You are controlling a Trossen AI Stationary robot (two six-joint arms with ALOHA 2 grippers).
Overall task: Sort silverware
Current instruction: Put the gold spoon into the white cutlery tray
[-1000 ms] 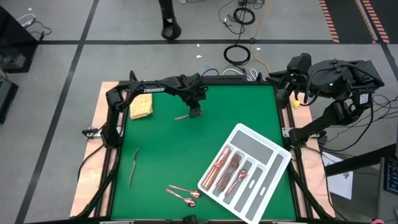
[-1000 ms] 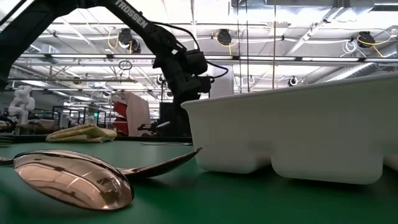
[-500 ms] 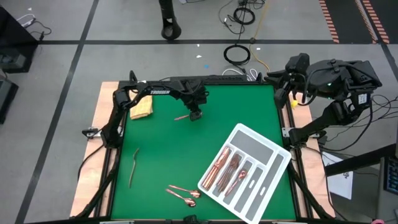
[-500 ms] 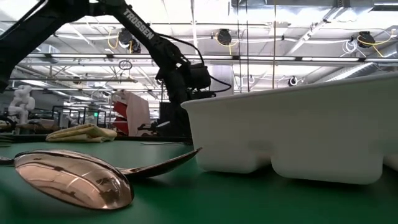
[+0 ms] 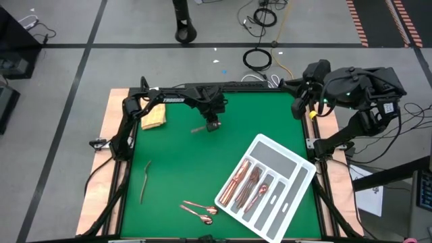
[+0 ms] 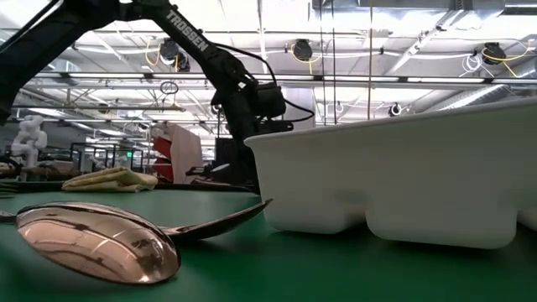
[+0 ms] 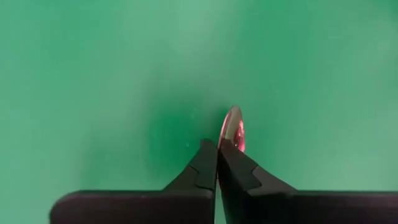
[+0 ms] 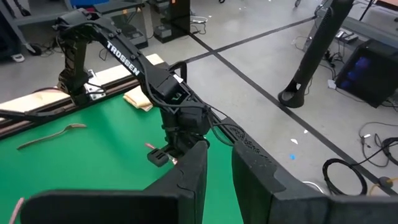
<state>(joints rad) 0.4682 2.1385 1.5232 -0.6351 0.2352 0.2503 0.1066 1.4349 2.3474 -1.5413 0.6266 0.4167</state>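
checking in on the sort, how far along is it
Partly done: several copper pieces already lie in the white tray. In hand: the left gripper has its fingers shut on one piece at the mat's far side. Left: a long piece and two spoons on the mat. The right gripper waits at the far right edge.

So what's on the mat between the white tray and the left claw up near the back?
Nothing: in the high view the green mat is bare between the white tray and the left claw, which is shut on a copper utensil.
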